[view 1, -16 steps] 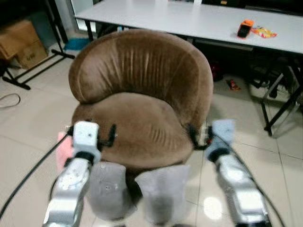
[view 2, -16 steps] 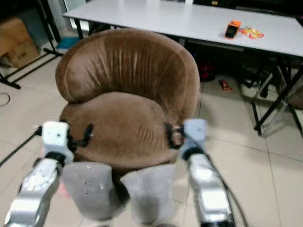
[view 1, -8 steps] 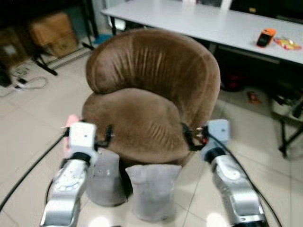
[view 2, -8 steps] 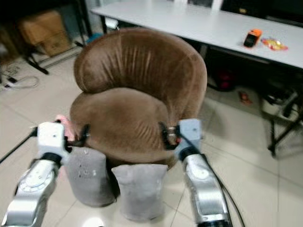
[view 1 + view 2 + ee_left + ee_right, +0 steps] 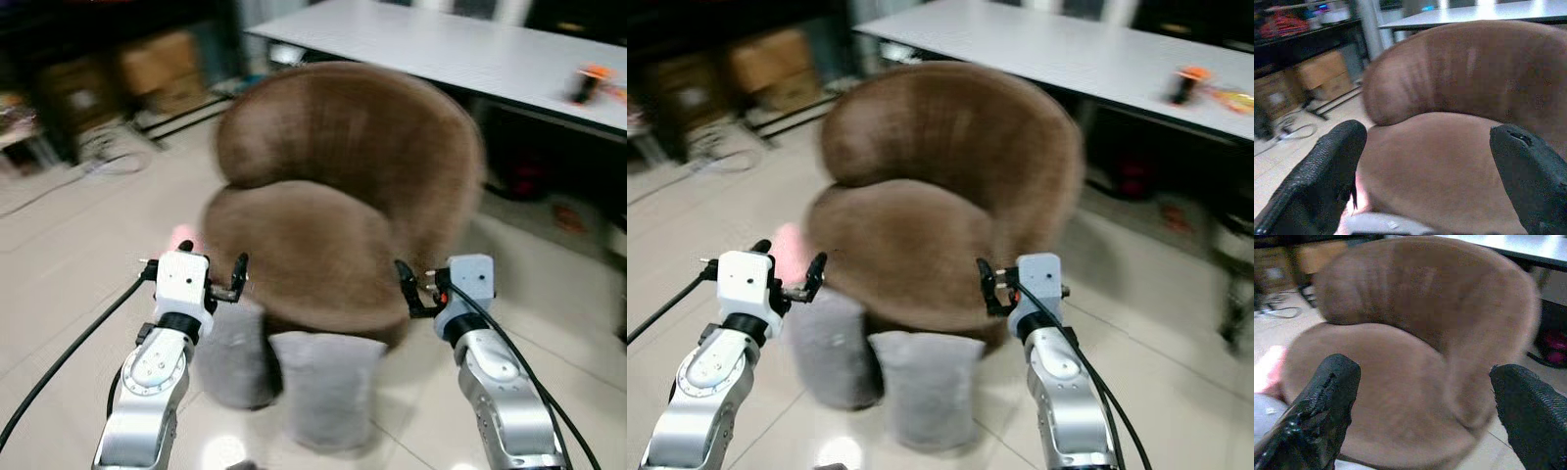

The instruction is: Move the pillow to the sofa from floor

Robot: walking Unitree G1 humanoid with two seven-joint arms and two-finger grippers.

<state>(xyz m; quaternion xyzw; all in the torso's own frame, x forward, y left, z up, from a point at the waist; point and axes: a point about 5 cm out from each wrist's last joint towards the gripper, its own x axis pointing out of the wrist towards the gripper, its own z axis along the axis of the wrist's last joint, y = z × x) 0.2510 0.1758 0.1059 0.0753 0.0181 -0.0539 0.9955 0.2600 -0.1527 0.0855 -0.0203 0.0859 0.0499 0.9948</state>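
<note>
Left eye view: two blurred, seemingly grey pillows [image 5: 323, 387] upright against brown sofa [image 5: 343, 196], both pincers spread.

My two arms are silver, rounded metal shells with a dull shine, built in jointed segments. Each ends in a pale, boxy wrist block: my left gripper [image 5: 238, 277] sits on a white one, my right gripper [image 5: 403, 287] on a light blue-grey one. A black collar ring joins each block to the forearm behind it. Thin black cables loop away from behind both wrists and trail back along the forearms. My fingers [image 5: 1327, 171] are long, black and bluntly rounded, with a fine pebbled grip texture on their faces [image 5: 1327, 396].
</note>
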